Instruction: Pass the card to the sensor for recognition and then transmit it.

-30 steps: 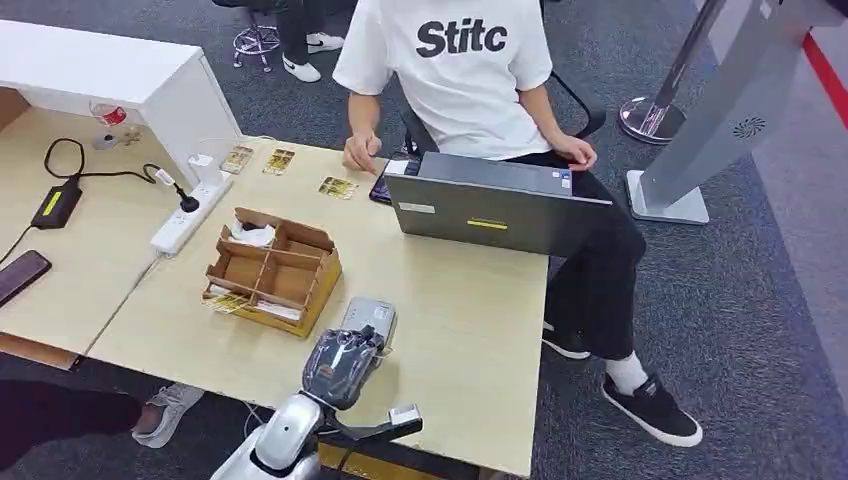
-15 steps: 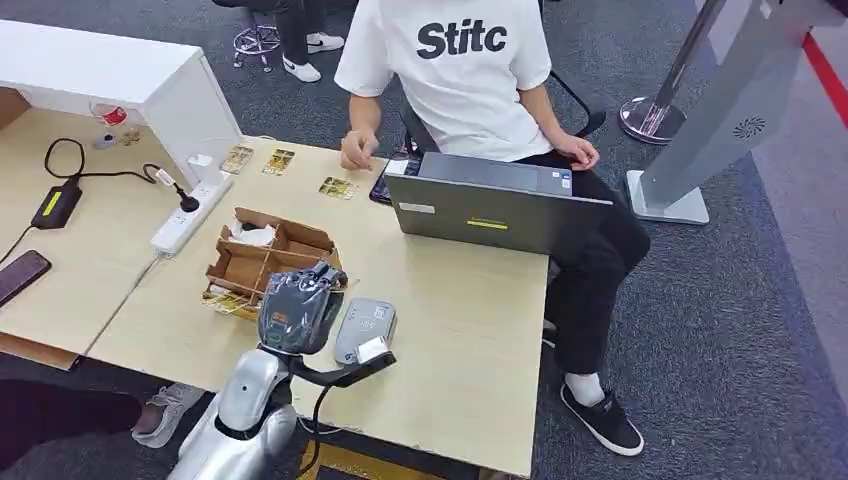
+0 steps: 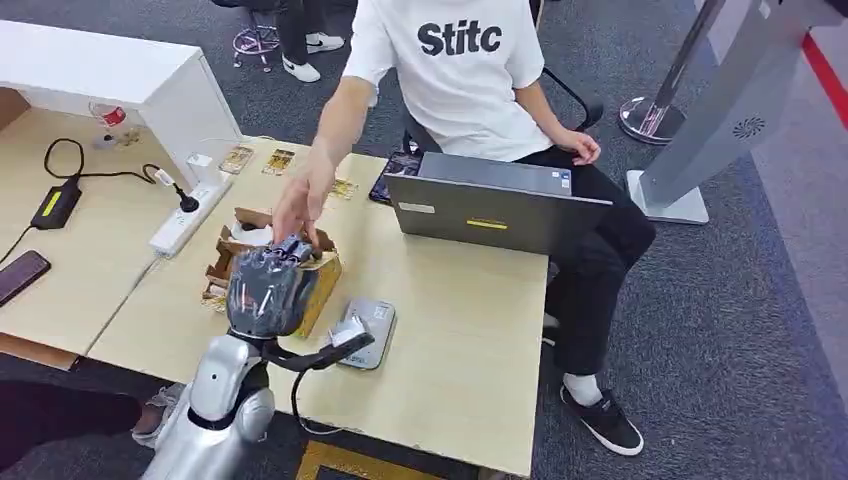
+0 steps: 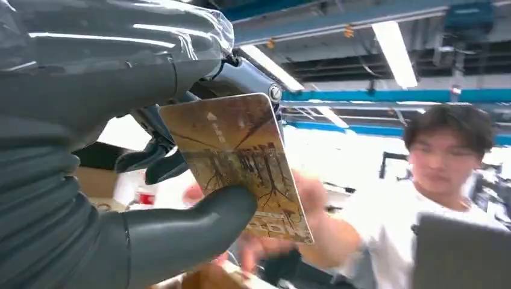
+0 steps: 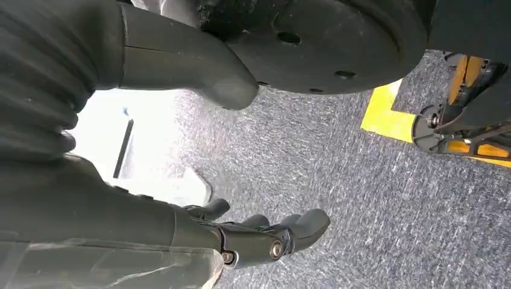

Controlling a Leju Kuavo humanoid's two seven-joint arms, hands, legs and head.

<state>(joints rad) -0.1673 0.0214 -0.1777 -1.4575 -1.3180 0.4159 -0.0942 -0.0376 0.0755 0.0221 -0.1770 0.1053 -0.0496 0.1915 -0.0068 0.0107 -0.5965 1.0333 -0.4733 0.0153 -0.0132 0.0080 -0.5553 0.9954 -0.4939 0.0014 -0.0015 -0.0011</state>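
Pale wood makes up the desk (image 3: 460, 330), and things on it run from the left edge across. Far left lies a black phone (image 3: 20, 275), then a black power adapter (image 3: 56, 203) with its looped cable, then a white power strip (image 3: 185, 218) beside a white cabinet (image 3: 120, 80). Three gold cards (image 3: 258, 160) lie near the far edge of the desk.

Next comes a brown cardboard box (image 3: 318, 285) with dividers. The left hand (image 3: 265, 290), wrapped in clear plastic, hovers raised over the near side of this box on its silver arm. In the left wrist view the card (image 4: 241, 162), gold with a tree pattern, sits pinched between the thick grey thumb and the dark fingers (image 4: 150, 159) of this hand, held up off the desk and tilted. A person's hand (image 3: 300, 205) reaches over the far side of the box, close to the robot's fingers; whether it touches the card I cannot tell.

Just right of the box, flat on the desk, lies the grey sensor (image 3: 368, 330). Further right stands an open grey laptop (image 3: 495, 210), its back to the camera, and behind it sits a person in a white T-shirt (image 3: 460, 80).

The right hand (image 5: 265, 235) hangs over grey carpet, fingers loosely curled and apart, holding nothing.
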